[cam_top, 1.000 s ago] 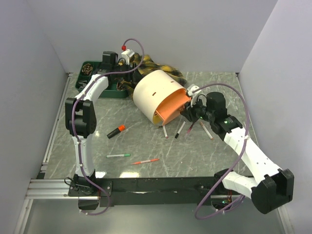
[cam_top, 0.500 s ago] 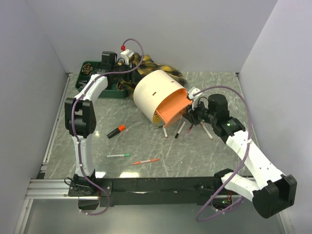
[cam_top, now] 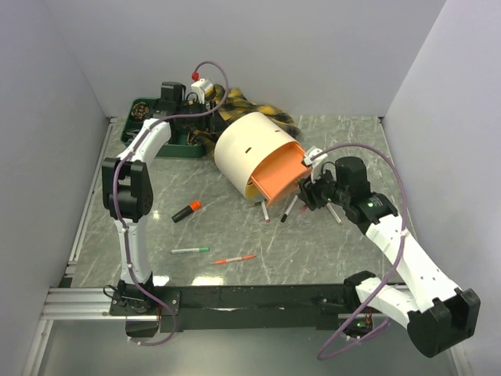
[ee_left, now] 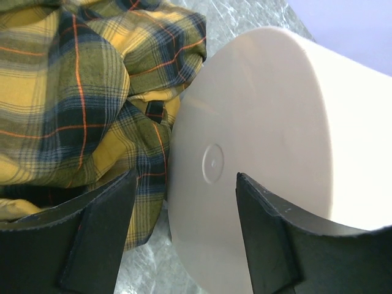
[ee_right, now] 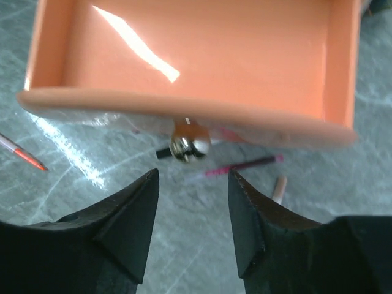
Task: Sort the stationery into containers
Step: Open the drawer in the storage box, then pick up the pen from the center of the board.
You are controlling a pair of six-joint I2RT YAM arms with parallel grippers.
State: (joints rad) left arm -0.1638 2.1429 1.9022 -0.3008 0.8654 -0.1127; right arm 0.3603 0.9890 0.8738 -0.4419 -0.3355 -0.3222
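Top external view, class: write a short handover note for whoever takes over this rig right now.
Left end effector: open, empty, facing the cream drum and plaid cloth.
Right end effector: open, empty, held well above the table before the orange tray.
Loose on table: highlighter, two thin pens, more pens by the drum mouth.
Green tray: back left, contents unclear.
Done: nothing visibly in the orange tray.
Left: all loose items.

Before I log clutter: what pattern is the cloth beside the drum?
Yellow and dark plaid, thin orange lines; the cloth shows best in left wrist view.
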